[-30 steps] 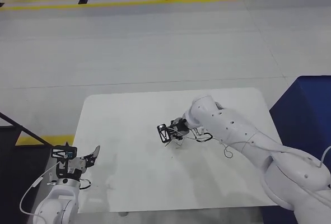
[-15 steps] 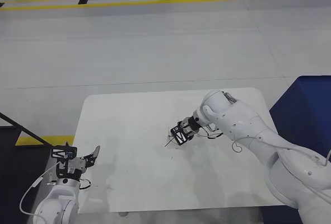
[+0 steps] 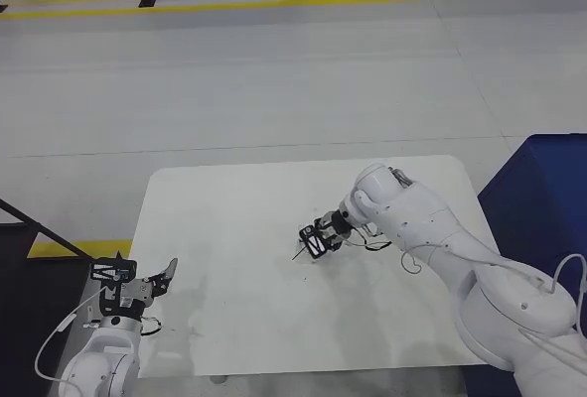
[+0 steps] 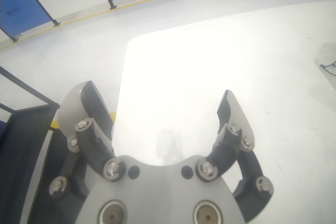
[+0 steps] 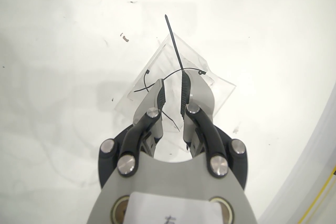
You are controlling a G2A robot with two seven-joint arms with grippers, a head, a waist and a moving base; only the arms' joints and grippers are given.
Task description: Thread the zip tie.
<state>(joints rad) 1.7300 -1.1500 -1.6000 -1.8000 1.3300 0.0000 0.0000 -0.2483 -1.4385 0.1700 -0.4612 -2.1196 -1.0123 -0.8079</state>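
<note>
1. Right wrist view: right claw [image 5: 172,77] hangs over a clear tray [image 5: 220,88], jaws narrowly apart, nothing clamped.
2. A straight tie [image 5: 173,38] runs out from one tip, past the tray rim (likely the pick target).
3. Left claw [image 4: 157,89] sits spread wide at the surface [image 4: 183,64] edge, clear of the work.

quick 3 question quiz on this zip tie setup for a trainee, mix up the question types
1. True or false: the left gripper is holding a zip tie.
2. What is the right gripper positioned over? A) a clear tray B) a metal bowl C) a cardboard box
3. Fill in: the straight zip tie points out past the tray's corner, over the white ____.

Key: 1 false, its fingers are apart with nothing between them; 2 A; 3 table
</note>
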